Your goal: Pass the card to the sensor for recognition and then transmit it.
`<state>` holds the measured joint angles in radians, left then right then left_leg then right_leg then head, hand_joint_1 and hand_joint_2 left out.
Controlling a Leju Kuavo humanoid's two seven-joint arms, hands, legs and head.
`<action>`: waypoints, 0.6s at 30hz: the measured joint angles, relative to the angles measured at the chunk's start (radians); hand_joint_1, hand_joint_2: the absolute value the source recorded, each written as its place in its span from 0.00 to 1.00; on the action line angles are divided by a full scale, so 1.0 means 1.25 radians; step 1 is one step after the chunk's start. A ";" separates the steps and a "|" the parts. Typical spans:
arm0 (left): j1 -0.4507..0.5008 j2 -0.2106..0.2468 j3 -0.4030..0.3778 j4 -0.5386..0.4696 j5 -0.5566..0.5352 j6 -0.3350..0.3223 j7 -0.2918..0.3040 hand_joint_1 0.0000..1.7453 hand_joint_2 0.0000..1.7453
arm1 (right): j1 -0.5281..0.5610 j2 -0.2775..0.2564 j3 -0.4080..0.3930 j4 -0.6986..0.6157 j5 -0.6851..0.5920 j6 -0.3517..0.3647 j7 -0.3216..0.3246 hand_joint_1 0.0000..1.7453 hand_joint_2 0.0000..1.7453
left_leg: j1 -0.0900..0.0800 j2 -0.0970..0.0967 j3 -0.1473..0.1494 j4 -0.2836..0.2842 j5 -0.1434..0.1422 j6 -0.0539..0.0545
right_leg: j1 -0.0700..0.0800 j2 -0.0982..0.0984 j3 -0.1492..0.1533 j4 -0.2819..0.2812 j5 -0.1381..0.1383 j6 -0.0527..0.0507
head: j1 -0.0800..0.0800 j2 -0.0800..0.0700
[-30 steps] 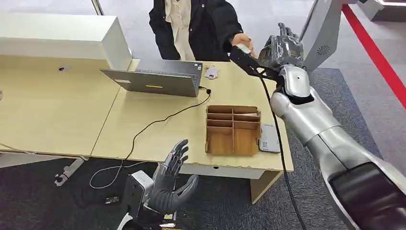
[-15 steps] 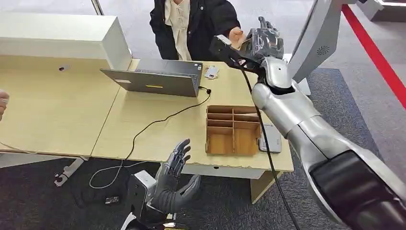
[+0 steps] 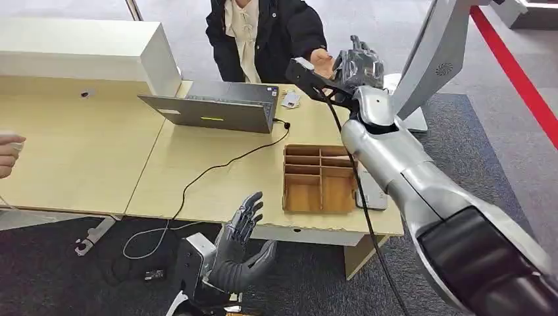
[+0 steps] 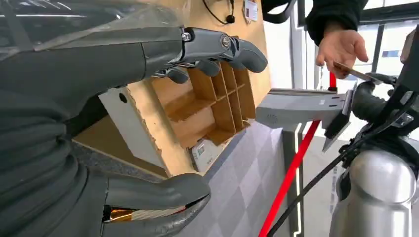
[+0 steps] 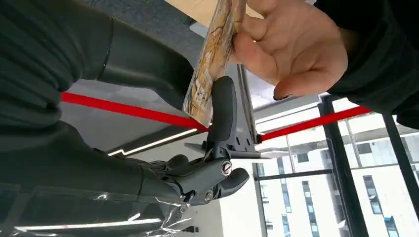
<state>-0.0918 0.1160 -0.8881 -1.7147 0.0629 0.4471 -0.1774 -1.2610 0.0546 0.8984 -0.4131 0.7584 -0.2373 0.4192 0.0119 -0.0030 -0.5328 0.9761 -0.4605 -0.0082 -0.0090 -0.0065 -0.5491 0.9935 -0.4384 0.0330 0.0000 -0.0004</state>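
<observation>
Nearest you in the head view, at about 6 o'clock, the robot's left hand (image 3: 240, 247) is held up by the front edge of the table (image 3: 79, 164), its fingers spread wide and holding nothing. The left wrist view shows the same: thumb and fingers well apart with only air between them.

Farther in, at roughly 5 o'clock from the table's middle, a wooden divided tray (image 3: 320, 178) sits on the tabletop. Just beside its right wall lies a small flat grey device (image 3: 372, 192). Beyond the tray, toward 12 o'clock, a laptop (image 3: 217, 108) stands open, with a black cable (image 3: 217, 168) trailing off the front edge.

Farthest, at about 1 o'clock, the robot's right hand (image 3: 358, 64) reaches up past the table's far edge to meet a person's hand (image 3: 322, 60). In the right wrist view, the card (image 5: 212, 59) stands edge-on, its lower end pinched between the robot's thumb and one dark finger (image 5: 222, 108). The person's fingers grip its upper end, so both hold it at once.
</observation>
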 joint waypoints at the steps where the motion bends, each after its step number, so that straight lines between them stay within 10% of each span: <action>1: 0.000 0.000 0.000 0.001 0.000 0.000 0.000 0.00 1.00 | 0.000 0.001 0.000 0.003 0.000 0.000 0.000 1.00 1.00 | 0.000 0.000 0.000 0.000 0.000 0.000 | 0.000 0.000 0.000 0.000 0.000 0.000 | 0.000 0.000; 3: 0.000 0.000 0.000 0.002 0.002 -0.001 0.000 0.00 1.00 | 0.000 0.001 0.000 0.007 0.001 0.001 0.000 1.00 1.00 | 0.000 0.000 0.000 0.000 0.000 0.000 | 0.000 0.000 0.000 0.000 0.000 0.000 | 0.000 0.000; 4: 0.000 0.000 0.000 0.002 0.002 -0.002 0.000 0.00 1.00 | 0.000 0.000 0.000 0.009 0.002 0.002 0.000 0.18 1.00 | 0.000 0.000 0.000 0.000 0.000 0.000 | 0.000 0.000 0.000 0.000 0.000 0.000 | 0.000 0.000; 5: 0.000 0.000 0.000 0.003 0.003 -0.003 0.000 0.00 1.00 | 0.000 0.000 0.000 0.011 0.002 0.002 0.002 0.00 1.00 | 0.000 0.000 0.000 0.000 0.000 0.000 | 0.000 0.000 0.000 0.000 0.000 0.000 | 0.000 0.000; 11: 0.000 0.000 0.000 0.005 0.006 0.001 0.000 0.00 1.00 | 0.001 0.000 0.003 0.020 0.000 -0.009 0.008 0.00 1.00 | 0.000 0.000 0.000 0.000 0.000 0.000 | 0.000 0.000 0.000 0.000 0.000 0.000 | 0.000 0.000; 18: 0.002 0.000 0.000 0.005 0.008 0.038 -0.009 0.00 1.00 | 0.005 0.002 -0.003 0.013 -0.097 -0.171 -0.122 0.00 1.00 | 0.000 0.000 0.000 0.000 0.000 0.000 | 0.000 0.000 0.000 0.000 0.000 0.000 | 0.000 0.000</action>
<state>-0.0892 0.1160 -0.8881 -1.7086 0.0729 0.4944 -0.1881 -1.2542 0.0565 0.8946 -0.3971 0.6370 -0.4514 0.2673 0.0120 -0.0030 -0.5327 0.9761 -0.4605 -0.0082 -0.0089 -0.0065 -0.5490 0.9936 -0.4383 0.0330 0.0004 0.0000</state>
